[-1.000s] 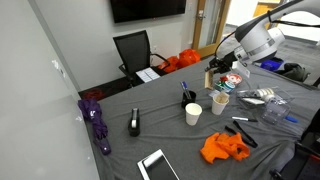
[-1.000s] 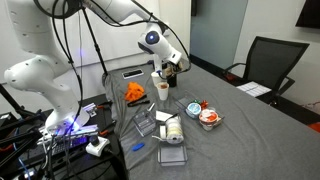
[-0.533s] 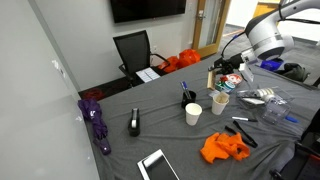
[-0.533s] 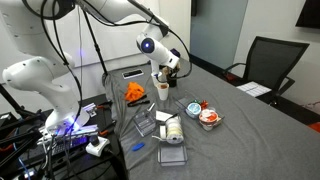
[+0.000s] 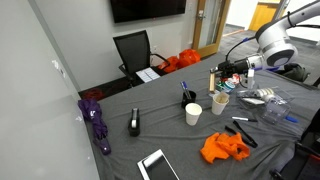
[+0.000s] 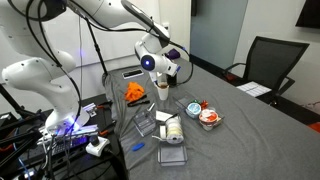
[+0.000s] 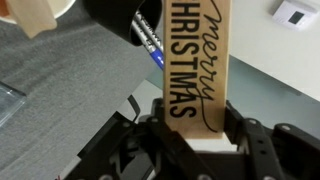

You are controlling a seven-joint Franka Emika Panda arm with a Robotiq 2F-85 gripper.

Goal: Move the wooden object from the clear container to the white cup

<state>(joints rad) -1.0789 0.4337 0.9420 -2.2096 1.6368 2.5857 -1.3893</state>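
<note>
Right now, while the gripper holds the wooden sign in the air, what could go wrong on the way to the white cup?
The gripper clamps the long wooden sign only at one end, so it might tilt or slip. The black cup with pens stands close to the white cup; the sign could knock it. The sign looks tall for the white cup, which might tip on release.

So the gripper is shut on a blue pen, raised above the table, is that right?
Not the pen. The wrist view shows the gripper shut on the wooden object printed "merry CHRISTMAS". The blue pen is in the black cup behind it, untouched. The rest is right: an exterior view shows the gripper raised above the table.
</note>
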